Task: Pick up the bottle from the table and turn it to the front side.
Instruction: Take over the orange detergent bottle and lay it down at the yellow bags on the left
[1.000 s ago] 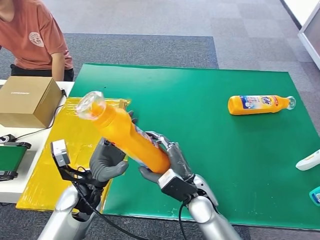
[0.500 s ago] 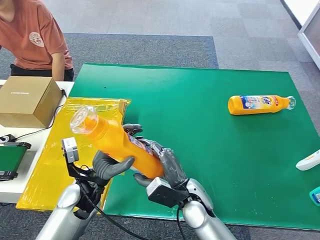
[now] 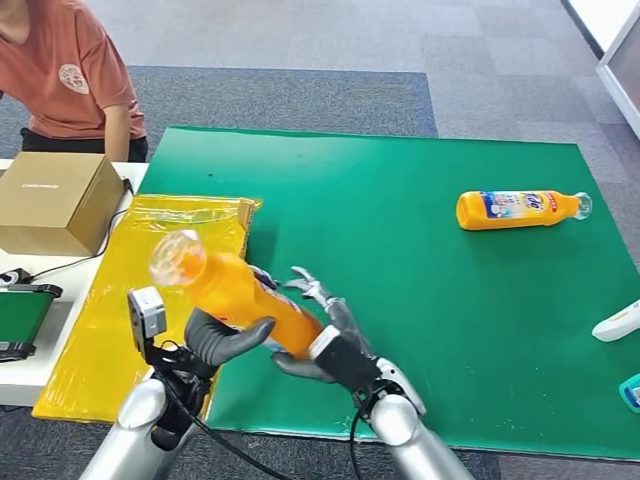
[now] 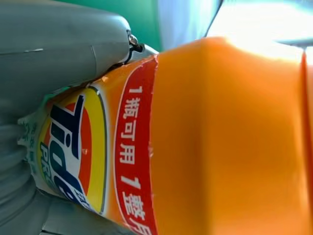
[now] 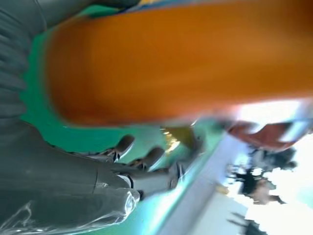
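An orange Tide bottle (image 3: 234, 290) with a clear cap (image 3: 175, 257) is held up over the near left part of the green mat (image 3: 423, 280), cap pointing left. My left hand (image 3: 215, 340) grips its middle from below, thumb wrapped across it. In the left wrist view the bottle (image 4: 221, 137) shows its red and yellow label beside the grey thumb (image 4: 62, 54). My right hand (image 3: 336, 335) sits at the bottle's base with its fingers (image 3: 309, 287) spread. In the right wrist view the blurred bottle (image 5: 177, 58) stands apart from the straightened fingers (image 5: 122, 147).
A second orange bottle (image 3: 521, 208) lies on the mat at the far right. A yellow sheet (image 3: 113, 310) lies left of the mat, beside a cardboard box (image 3: 56, 200) and a person (image 3: 68, 70). A white object (image 3: 617, 322) lies at the right edge.
The bottle has sunk and swung left as my left hand closed round its middle. My right hand's fingers have come off the bottle and spread.
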Motion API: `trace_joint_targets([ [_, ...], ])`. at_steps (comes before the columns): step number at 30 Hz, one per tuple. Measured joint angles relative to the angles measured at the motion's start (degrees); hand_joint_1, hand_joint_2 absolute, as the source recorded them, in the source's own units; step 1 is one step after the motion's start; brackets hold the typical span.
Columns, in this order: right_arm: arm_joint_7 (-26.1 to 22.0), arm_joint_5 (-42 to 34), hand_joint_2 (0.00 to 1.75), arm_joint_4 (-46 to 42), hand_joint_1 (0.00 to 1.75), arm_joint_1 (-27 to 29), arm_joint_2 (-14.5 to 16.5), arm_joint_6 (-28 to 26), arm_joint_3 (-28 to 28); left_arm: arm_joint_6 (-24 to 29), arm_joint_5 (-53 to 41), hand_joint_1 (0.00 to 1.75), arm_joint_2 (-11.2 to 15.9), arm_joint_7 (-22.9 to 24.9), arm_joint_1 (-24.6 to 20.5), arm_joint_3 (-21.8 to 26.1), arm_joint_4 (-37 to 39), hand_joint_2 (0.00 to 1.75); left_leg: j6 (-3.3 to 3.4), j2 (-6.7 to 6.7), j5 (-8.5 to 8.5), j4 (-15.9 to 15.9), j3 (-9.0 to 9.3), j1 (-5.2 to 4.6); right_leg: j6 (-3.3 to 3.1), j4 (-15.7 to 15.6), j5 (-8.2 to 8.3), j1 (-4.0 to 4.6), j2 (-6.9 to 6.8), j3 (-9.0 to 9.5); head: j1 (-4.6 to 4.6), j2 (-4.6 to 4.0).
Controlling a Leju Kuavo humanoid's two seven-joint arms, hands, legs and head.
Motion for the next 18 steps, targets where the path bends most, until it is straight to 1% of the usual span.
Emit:
trace_joint_targets([
  [1,0.49,-2.56,1.75,-0.05,0.00,0.36,-0.04,0.24,-1.71,5.12,-5.99,1.75,-0.07,-1.56,0.61,0.16,-0.98,1.75,0.00,-0.01,0.00,0.00,-0.01,0.00,0.00,0.00,0.00,0.00,-0.01,0.00,0.01,0.00],
  [3,0.88,-6.39,1.75,-0.97,0.00,1.26,-0.25,0.27,-5.69,19.18,-23.34,1.75,0.02,-3.53,1.93,0.83,-3.05,1.75,0.00,-0.01,0.00,0.00,-0.02,-0.01,0.01,0.00,0.01,-0.01,0.01,-0.01,0.01,-0.01],
  [5,0.98,-8.65,1.75,-2.84,0.00,2.32,-0.58,0.17,-9.53,34.98,-44.79,1.75,0.27,-3.06,3.47,1.84,-4.86,1.75,0.00,0.00,-0.01,0.01,-0.03,-0.02,0.02,0.00,0.02,-0.02,0.03,-0.03,0.00,0.01],
  [6,0.96,-9.39,1.75,-3.85,0.00,2.78,-0.71,0.11,-11.11,41.36,-54.99,1.75,0.38,-2.18,4.30,2.39,-5.65,1.75,0.00,0.00,-0.01,0.01,-0.03,-0.02,0.02,0.00,0.02,-0.02,0.03,-0.03,0.00,0.01],
  [7,0.93,-9.89,1.75,-4.84,0.00,3.12,-0.80,0.04,-12.47,45.70,-63.26,1.75,0.46,-1.18,5.18,2.96,-6.38,1.75,0.00,-0.01,-0.01,0.01,-0.03,-0.02,0.02,0.00,0.01,-0.02,0.02,-0.03,0.01,0.01],
  [8,0.88,-10.31,1.75,-5.76,0.00,3.32,-0.86,-0.10,-13.61,48.13,-69.70,1.75,0.48,-0.21,6.10,3.55,-7.03,1.75,0.00,-0.01,-0.01,0.01,-0.03,-0.02,0.03,0.00,0.01,-0.02,0.03,-0.03,0.01,0.00],
  [9,0.82,-10.64,1.75,-6.64,0.00,3.45,-0.91,-0.28,-14.59,49.29,-74.91,1.75,0.38,0.66,7.05,4.26,-7.63,1.75,-0.01,0.00,-0.02,0.01,-0.03,-0.02,0.02,0.00,0.00,-0.02,0.04,-0.05,0.00,-0.01],
  [11,0.66,-11.24,1.75,-8.28,0.00,3.60,-1.06,-0.66,-16.15,49.93,-83.53,1.75,-0.09,2.39,8.68,5.98,-8.52,1.75,-0.02,0.01,-0.02,0.01,-0.03,-0.01,0.01,0.00,0.00,-0.01,0.04,-0.07,0.00,0.00],
  [13,0.34,-11.79,1.75,-9.88,0.00,3.70,-1.19,-0.96,-17.27,50.16,-91.65,1.75,-0.62,5.31,9.68,7.72,-8.87,1.75,-0.01,0.02,-0.02,0.01,-0.02,-0.01,0.00,0.00,-0.01,-0.01,0.04,-0.07,0.01,0.01],
  [15,-0.05,-12.26,1.75,-11.54,0.00,3.78,-1.27,-1.08,-18.00,50.22,-96.88,1.75,-0.79,9.22,10.05,8.80,-8.37,1.75,-0.01,0.01,-0.01,0.01,-0.02,0.00,0.00,0.00,-0.01,-0.01,0.03,-0.07,0.01,0.01],
  [18,-0.43,-12.68,1.75,-13.99,0.00,4.05,-1.45,-1.08,-18.50,50.22,-99.34,1.75,-0.74,13.88,9.90,9.68,-5.79,1.75,-0.01,0.02,0.01,0.01,-0.02,0.00,-0.02,0.00,0.01,-0.01,0.03,-0.07,0.01,0.00],
])
